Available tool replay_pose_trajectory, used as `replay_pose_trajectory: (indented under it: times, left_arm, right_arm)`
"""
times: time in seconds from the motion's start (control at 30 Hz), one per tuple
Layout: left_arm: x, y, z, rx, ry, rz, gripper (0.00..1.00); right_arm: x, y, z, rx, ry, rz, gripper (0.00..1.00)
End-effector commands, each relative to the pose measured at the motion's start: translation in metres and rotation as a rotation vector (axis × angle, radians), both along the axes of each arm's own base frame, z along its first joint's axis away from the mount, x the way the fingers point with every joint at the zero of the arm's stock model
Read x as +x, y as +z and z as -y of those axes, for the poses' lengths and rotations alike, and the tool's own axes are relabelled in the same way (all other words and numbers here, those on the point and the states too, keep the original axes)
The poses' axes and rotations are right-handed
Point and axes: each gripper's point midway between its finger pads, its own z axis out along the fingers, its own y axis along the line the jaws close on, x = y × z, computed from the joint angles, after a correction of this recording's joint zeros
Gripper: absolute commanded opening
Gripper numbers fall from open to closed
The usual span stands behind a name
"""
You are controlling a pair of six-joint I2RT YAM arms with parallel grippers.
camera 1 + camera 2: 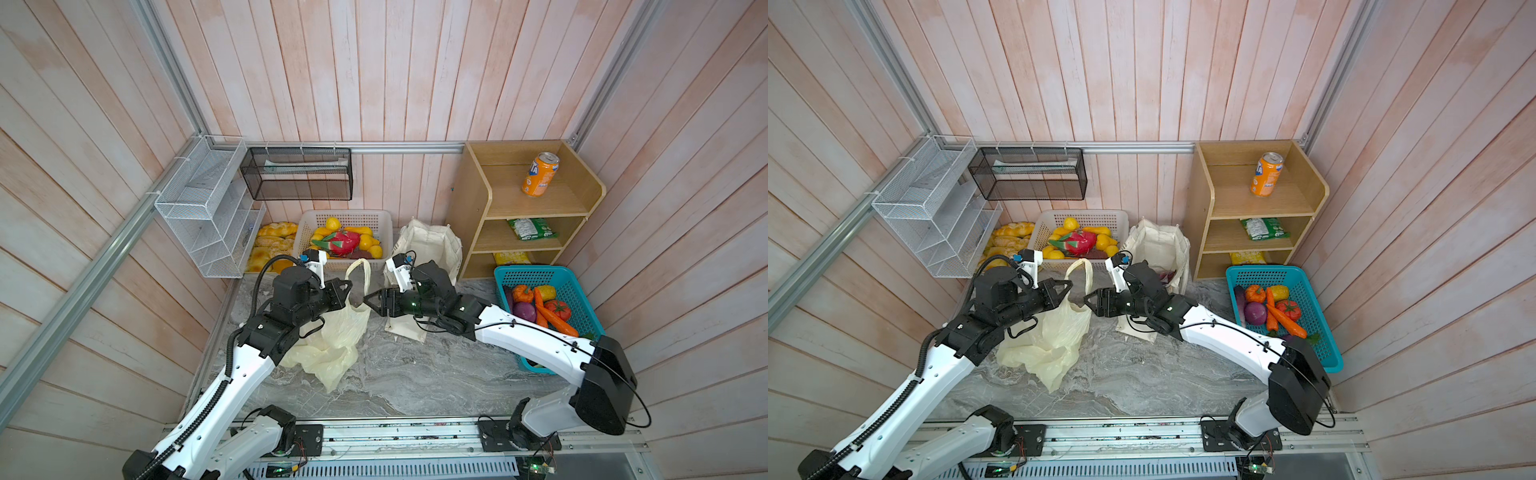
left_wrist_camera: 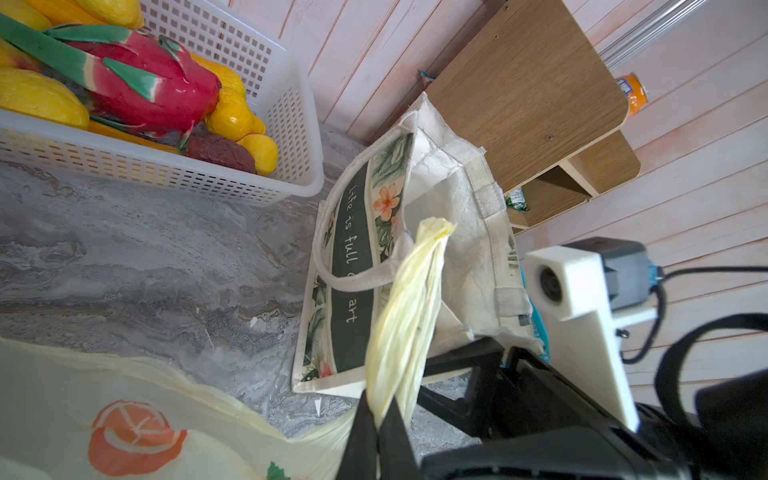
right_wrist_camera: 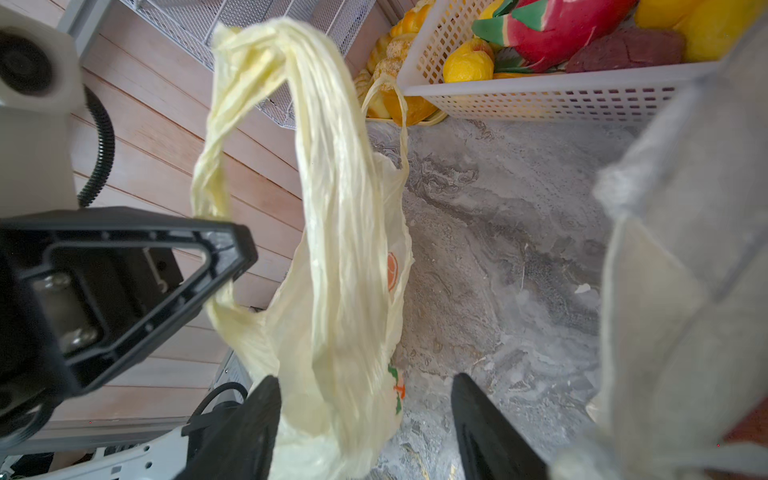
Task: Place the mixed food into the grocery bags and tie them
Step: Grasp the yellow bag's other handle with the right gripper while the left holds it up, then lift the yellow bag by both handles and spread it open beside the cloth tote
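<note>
Left gripper (image 2: 379, 432) clenched on a twisted handle (image 3: 328, 166) of the plastic bag (image 1: 332, 336), whose body sags below the fingers; film judged light, limp and slippery, best taken at the bunched handle; right gripper (image 3: 365, 378) spread and empty, the handle's other strand just before its fingers.

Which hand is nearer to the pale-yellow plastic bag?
Left. The left hand is shut on a twisted handle of the plastic bag; the right hand hangs open close beside it, gripping nothing.
</note>
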Motion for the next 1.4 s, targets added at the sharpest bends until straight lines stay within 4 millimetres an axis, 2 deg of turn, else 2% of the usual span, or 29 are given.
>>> replay_pose_trajectory:
  times: [0.0,0.03,0.07,0.1,0.13,0.2,0.27,0.4,0.5,0.57,0.67,0.77,1.1,1.27,1.37]
  left_arm:
    - [-0.004,0.017,0.006,-0.044,-0.028,0.043,0.00]
    - [-0.004,0.016,0.007,-0.046,-0.034,0.041,0.00]
    - [-0.005,0.015,0.008,-0.048,-0.043,0.041,0.00]
    - [-0.006,0.013,0.008,-0.047,-0.048,0.036,0.04]
    - [-0.006,0.013,0.008,-0.044,-0.047,0.033,0.13]
    - [-0.008,0.012,0.003,-0.027,-0.030,0.033,0.39]
    - [-0.011,0.011,-0.009,-0.003,0.023,0.036,0.57]
    - [-0.023,-0.001,-0.049,0.043,0.210,0.017,0.75]
    - [-0.033,-0.025,-0.074,0.081,0.332,-0.062,0.79]
    - [-0.037,-0.046,-0.082,0.104,0.370,-0.138,0.80]
    - [-0.043,-0.073,-0.082,0.130,0.374,-0.234,0.82]
    - [-0.045,-0.090,-0.077,0.125,0.357,-0.292,0.83]
    - [-0.040,-0.124,-0.067,0.124,0.347,-0.392,0.83]
    - [-0.033,-0.132,-0.057,0.139,0.310,-0.410,0.84]
    - [-0.028,-0.130,-0.054,0.146,0.307,-0.406,0.85]
  right_arm:
    - [0.017,-0.007,-0.010,-0.044,-0.014,0.050,0.67]
    - [0.021,-0.009,-0.011,-0.054,-0.023,0.056,0.66]
    - [0.023,-0.013,-0.012,-0.060,-0.026,0.058,0.60]
    - [0.023,-0.015,-0.013,-0.061,-0.023,0.061,0.53]
    - [0.022,-0.017,-0.013,-0.061,-0.021,0.058,0.46]
    - [0.018,-0.019,-0.009,-0.053,-0.021,0.055,0.26]
    - [0.013,-0.019,-0.004,-0.033,-0.023,0.053,0.15]
    - [-0.004,-0.020,0.008,0.011,-0.002,0.061,0.13]
    - [-0.018,-0.023,0.014,0.042,0.029,0.087,0.13]
    - [-0.026,-0.028,0.016,0.046,0.044,0.100,0.13]
    - [-0.033,-0.037,0.018,0.036,0.058,0.114,0.13]
    - [-0.039,-0.041,0.018,0.021,0.072,0.131,0.13]
    - [-0.049,-0.037,0.027,0.039,0.075,0.159,0.14]
    - [-0.052,-0.035,0.029,0.050,0.079,0.160,0.15]
    - [-0.053,-0.033,0.029,0.053,0.081,0.162,0.15]
